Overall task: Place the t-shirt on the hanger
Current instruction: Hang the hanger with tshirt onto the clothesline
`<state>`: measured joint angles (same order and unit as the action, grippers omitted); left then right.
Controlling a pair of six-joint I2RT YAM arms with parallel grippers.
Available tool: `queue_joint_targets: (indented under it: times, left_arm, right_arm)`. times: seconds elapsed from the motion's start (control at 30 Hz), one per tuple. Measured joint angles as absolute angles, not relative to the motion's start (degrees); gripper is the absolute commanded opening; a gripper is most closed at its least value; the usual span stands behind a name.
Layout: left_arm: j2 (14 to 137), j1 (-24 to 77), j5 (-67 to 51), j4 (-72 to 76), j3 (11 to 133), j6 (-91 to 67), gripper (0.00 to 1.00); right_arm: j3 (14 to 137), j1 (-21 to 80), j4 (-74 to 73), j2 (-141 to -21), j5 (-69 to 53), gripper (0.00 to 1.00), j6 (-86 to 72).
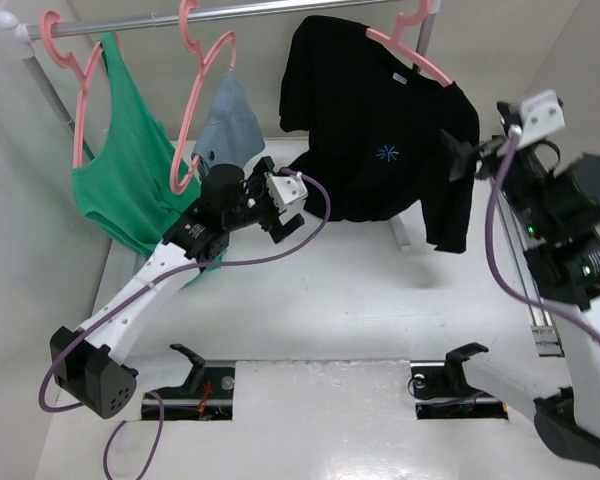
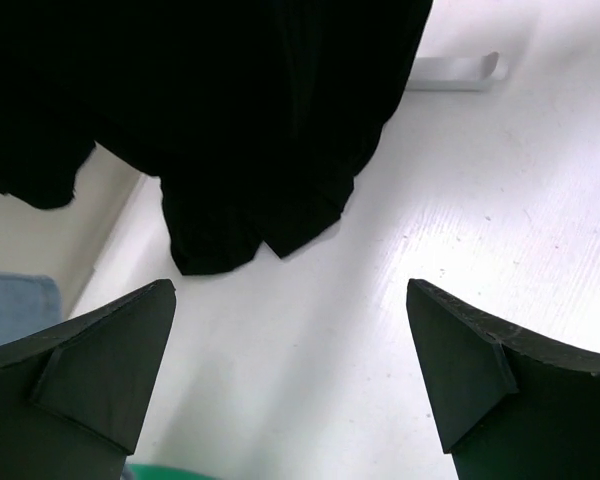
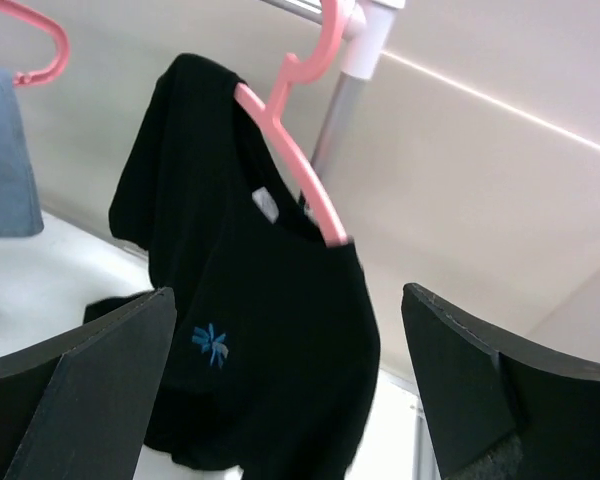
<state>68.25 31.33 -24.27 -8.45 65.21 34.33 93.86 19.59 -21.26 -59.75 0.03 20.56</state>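
The black t-shirt (image 1: 375, 120) with its blue starburst (image 1: 387, 152) hangs on the pink hanger (image 1: 412, 58), whose hook is on the rail. In the right wrist view the hanger (image 3: 295, 165) runs bare across the neck opening, and both its ends are under the t-shirt (image 3: 270, 340). My left gripper (image 1: 288, 220) is open and empty, well above the table just left of the shirt's hem (image 2: 250, 150). My right gripper (image 1: 458, 158) is open and empty beside the shirt's right sleeve, apart from it.
A green tank top (image 1: 120, 170) and a grey-blue garment (image 1: 225, 120) hang on pink hangers further left on the rail (image 1: 240, 12). The rail's post (image 3: 342, 110) stands behind the shirt. A white foot bracket (image 2: 455, 72) lies on the table. Walls close in on both sides.
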Motion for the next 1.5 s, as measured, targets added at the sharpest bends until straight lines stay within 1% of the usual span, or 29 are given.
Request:
queue_joint_targets:
  times: [0.17,0.27,0.37,0.5,0.6,0.8,0.9,1.5]
  left_arm:
    - [66.11,32.1,-19.77,-5.32,58.41,28.56,1.0]
    - [64.34,32.18,-15.0,-2.66,52.03,23.7,1.0]
    - [62.65,32.18,-9.76,-0.43,44.6,20.18,1.0]
    - [60.8,32.16,-1.23,4.34,34.57,17.47,1.0]
    - [59.18,32.16,4.27,7.53,28.82,16.36,1.0]
    - [56.25,32.16,10.0,12.43,23.94,13.65,1.0]
    - [55.46,32.16,10.94,13.82,23.14,12.34,1.0]
    - [54.52,32.16,12.08,15.2,21.21,9.98,1.0]
  right_arm:
    - [79.9,19.59,-20.93,-47.75,-0.91,0.99,21.69]
    - [69.43,19.59,-22.0,-44.05,-1.28,0.99,20.29]
    - [55.51,19.59,-22.0,-41.04,-1.02,0.99,15.16]
    - [38.0,19.59,-22.79,-36.34,2.81,0.99,7.29]
    - [31.07,19.59,-23.03,-32.53,8.45,0.99,0.8]
    - [29.36,19.59,-20.58,-28.23,17.28,0.99,-6.42]
    - [29.34,19.59,-19.59,-28.16,19.07,0.99,-7.6]
    - [29.08,19.59,-19.75,-29.17,23.11,0.99,-12.03]
